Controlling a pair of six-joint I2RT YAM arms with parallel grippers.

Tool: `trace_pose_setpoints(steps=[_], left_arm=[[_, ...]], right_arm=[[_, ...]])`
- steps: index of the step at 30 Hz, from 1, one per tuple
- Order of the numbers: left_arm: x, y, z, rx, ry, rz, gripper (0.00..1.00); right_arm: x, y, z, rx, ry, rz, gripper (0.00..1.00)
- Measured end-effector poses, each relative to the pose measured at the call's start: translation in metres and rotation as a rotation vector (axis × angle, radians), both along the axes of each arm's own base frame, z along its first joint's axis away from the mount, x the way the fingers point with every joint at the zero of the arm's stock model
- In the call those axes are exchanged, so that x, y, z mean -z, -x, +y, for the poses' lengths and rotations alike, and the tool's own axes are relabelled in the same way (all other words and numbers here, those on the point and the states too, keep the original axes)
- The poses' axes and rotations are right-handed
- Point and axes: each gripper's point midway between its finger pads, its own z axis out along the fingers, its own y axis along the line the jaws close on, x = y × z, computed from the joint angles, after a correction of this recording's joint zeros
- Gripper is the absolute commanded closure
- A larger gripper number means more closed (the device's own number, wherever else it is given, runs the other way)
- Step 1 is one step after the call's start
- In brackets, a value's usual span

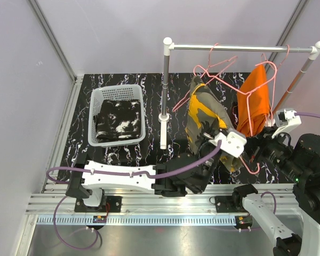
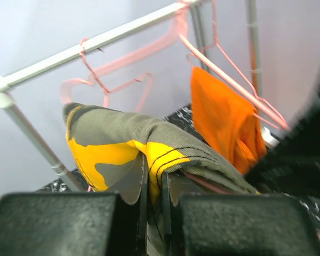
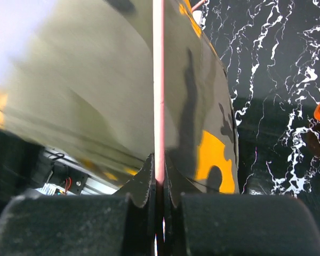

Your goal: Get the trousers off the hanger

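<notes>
Beneath the rail (image 1: pixel 240 48), my left gripper (image 2: pixel 154 181) is clenched on the camouflage trousers (image 2: pixel 122 133) and my right gripper (image 3: pixel 159 173) pinches their pink hanger (image 3: pixel 158 80), so I should brace it and draw the cloth off slowly.

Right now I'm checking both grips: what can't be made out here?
- Top view: left gripper fingertips, too small, lost in the camouflage trousers.
- Right wrist view: those trousers blurred; pink hanger cut off by top edge.
- Left wrist view: orange trousers' lower part, behind dark blurred arm.
</notes>
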Motion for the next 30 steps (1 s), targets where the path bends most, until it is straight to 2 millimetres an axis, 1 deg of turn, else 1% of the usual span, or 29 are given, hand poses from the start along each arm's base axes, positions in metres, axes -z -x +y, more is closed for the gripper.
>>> trace_pose_setpoints(steps=[3,7,12,14,17,20,21,25,28,30], left_arm=[[-0.029,-0.006,0.014,-0.041,0.052,-0.023,1.0],[-0.074,-0.008,0.037,-0.065,0.151,-0.044,1.0],[-0.119,-0.011,0.069,-0.095,0.245,-0.069,1.0],[-0.129,-0.011,0.078,-0.109,0.259,-0.08,1.0],[-0.141,-0.013,0.092,-0.128,0.274,-0.094,1.0],[-0.155,-0.016,0.113,-0.15,0.306,-0.105,1.0],[-0.161,-0.016,0.122,-0.156,0.325,-0.107,1.0],[-0.185,-0.02,0.167,-0.181,0.419,-0.106,1.0],[-0.201,-0.024,0.207,-0.211,0.495,-0.105,1.0],[-0.209,-0.031,0.236,-0.255,0.528,-0.109,1.0]], right_arm=[[0.002,0.004,-0.001,0.001,0.001,-0.008,1.0],[0.006,0.008,-0.003,0.005,0.002,-0.011,1.0],[0.01,0.005,-0.003,0.008,0.005,-0.006,1.0],[0.008,0.003,-0.003,0.01,0.003,-0.02,1.0],[0.011,0.001,-0.004,0.017,0.009,-0.014,1.0],[0.018,-0.001,-0.009,0.043,0.028,0.011,1.0],[0.021,-0.001,-0.01,0.049,0.033,0.019,1.0],[0.026,0.0,-0.011,0.054,0.042,0.043,1.0],[0.027,-0.001,-0.011,0.054,0.044,0.049,1.0],[0.028,-0.001,-0.011,0.054,0.046,0.052,1.0]])
